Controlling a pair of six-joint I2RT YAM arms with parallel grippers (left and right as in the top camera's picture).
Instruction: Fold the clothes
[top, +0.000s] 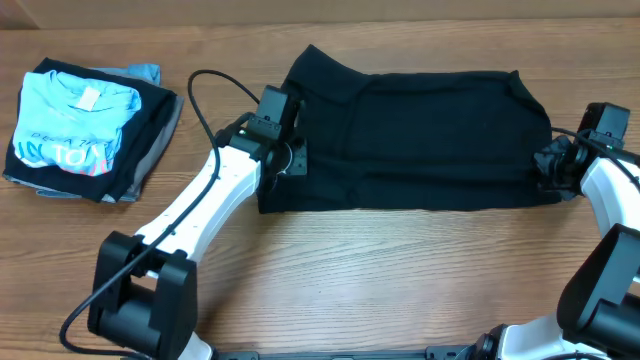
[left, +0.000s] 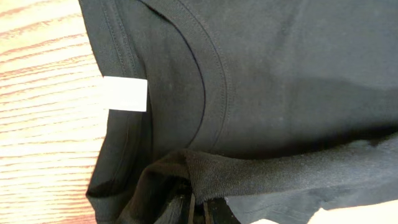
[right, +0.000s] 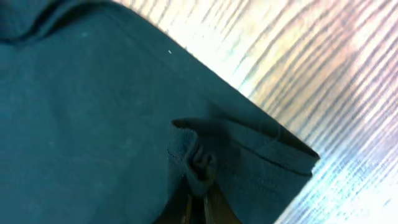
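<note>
The left gripper (top: 295, 160) is clamped tight on a pinch of thin black fabric at the collar end of the black T-shirt (top: 420, 130). Its wrist view shows a lip of cloth drawn up between the jaws (left: 193, 208), just below the ribbed collar (left: 211, 68) and the white label (left: 125, 93). The right gripper (top: 545, 168) is likewise closed on the shirt at its opposite end. There a small bunch of cloth beside the stitched hem (right: 273, 155) sits between the closed jaws (right: 199, 199).

The shirt lies sideways on the wooden table (top: 400, 280) as a long, fairly flat band, collar toward the left arm and hem toward the right. One sleeve or corner pokes out at its far left corner. Both holds are at the ends of the shirt's near side.

Judging by that band shape, the shirt may already be folded once lengthwise, though the layers cannot be told apart in black. It is not yet a compact packet, so further folds appear to be left.

Well left of the shirt sits a stack of folded garments (top: 150, 150), topped by a light blue T-shirt (top: 75, 125) with lettering.
</note>
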